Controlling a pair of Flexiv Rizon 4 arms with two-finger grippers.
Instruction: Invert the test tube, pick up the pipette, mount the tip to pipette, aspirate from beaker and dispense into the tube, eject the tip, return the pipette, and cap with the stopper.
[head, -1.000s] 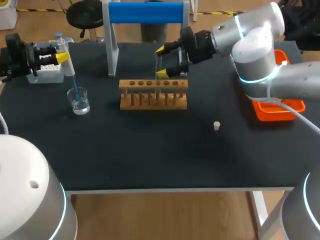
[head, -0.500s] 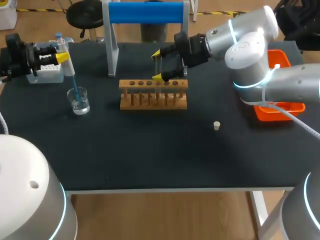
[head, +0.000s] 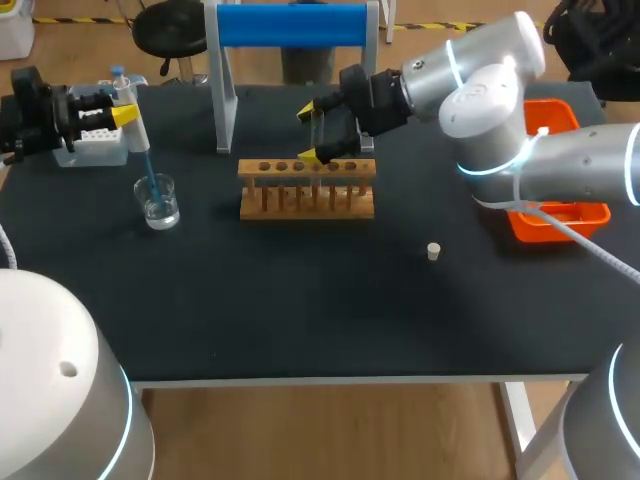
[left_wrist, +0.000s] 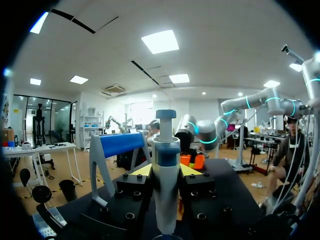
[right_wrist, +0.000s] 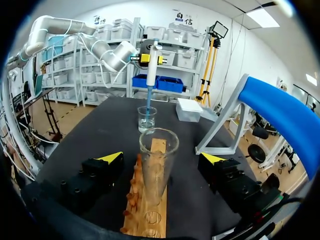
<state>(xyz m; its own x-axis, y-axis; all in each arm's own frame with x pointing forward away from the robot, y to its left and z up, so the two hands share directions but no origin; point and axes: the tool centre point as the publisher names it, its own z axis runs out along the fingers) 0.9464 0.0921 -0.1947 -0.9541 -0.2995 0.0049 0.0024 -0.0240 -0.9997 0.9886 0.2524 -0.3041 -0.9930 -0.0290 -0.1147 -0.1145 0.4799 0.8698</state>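
A small stopper (head: 433, 251) lies alone, low and right of centre on the desk (head: 300, 300), well apart from the wooden rack (head: 307, 190) beyond it. At middle left the beaker (head: 158, 203) takes the tip of the pipette (head: 133, 125), which my left claw (left_wrist: 166, 170) grips around the barrel, upright, at upper left. Over the rack at top centre my right claw (head: 307, 134) hangs released, with a finger on either side of the tube (right_wrist: 158, 165) but clear of it. The tube appears to stand mouth-up in the rack. I judge it light, stiff, slick and breakable, best taken on the upper wall, squarely from two sides, with gentle pressure. The pipette looks like rigid plastic, secure when held by the barrel. The stopper is small and would want a pinch across its sides.
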